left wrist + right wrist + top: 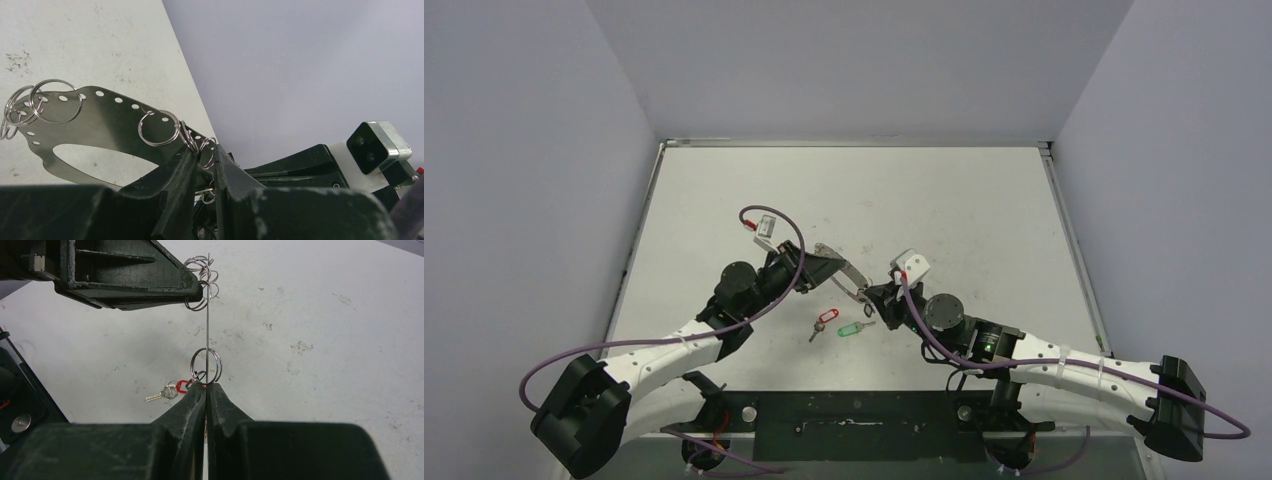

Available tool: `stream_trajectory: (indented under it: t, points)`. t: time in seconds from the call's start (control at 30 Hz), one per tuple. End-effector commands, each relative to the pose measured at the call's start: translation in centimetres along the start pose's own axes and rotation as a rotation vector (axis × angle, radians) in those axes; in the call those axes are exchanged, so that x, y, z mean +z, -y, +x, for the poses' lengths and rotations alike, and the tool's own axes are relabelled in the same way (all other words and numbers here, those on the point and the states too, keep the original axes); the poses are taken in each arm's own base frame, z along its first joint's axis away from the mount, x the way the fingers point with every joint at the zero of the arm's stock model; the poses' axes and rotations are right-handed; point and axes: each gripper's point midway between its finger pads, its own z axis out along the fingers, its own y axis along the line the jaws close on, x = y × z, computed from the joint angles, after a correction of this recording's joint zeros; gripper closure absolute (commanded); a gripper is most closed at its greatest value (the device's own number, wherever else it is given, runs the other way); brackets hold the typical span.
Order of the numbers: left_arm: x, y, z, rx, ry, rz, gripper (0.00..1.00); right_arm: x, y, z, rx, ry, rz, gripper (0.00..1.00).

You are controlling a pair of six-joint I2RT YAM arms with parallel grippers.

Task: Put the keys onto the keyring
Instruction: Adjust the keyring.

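Observation:
The keyring is a thin grey metal loop fringed with small rings, held off the table between both grippers. My left gripper is closing on its left part; in the left wrist view the jaws close on the perforated band among its rings. My right gripper is shut on its right end; in the right wrist view the keyring shows edge-on. The red-tagged key and the green-tagged key lie on the table below. The red key also shows in the right wrist view.
The white table has a raised rim at the back and sides and grey walls around it. A black base plate runs along the near edge between the arm bases. The left arm's purple cable loops above its wrist.

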Motion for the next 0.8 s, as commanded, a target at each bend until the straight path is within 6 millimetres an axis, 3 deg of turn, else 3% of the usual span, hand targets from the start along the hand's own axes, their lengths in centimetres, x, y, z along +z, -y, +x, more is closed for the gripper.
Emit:
stream_trajectory:
  t: [0.0,0.13,0.47,0.77]
  points:
    - [-0.2,2.4,-1.8,0.029,0.075,0.090,0.85,0.1,-0.7,-3.4,0.050,0.111,-0.028,1.00]
    - [-0.2,2.8,-1.8,0.033,0.068,0.104,1.00,0.1,-0.6,-3.4,0.048,0.111,-0.025,1.00]
    - [-0.7,3.0,-0.9,0.122,-0.056,0.003,1.00,-0.1,0.1,-3.0,-0.021,0.059,0.000,1.00]
    - [-1.6,2.5,0.5,0.310,-0.295,-0.142,1.00,-0.3,0.2,-2.7,-0.125,-0.014,-0.020,1.00]
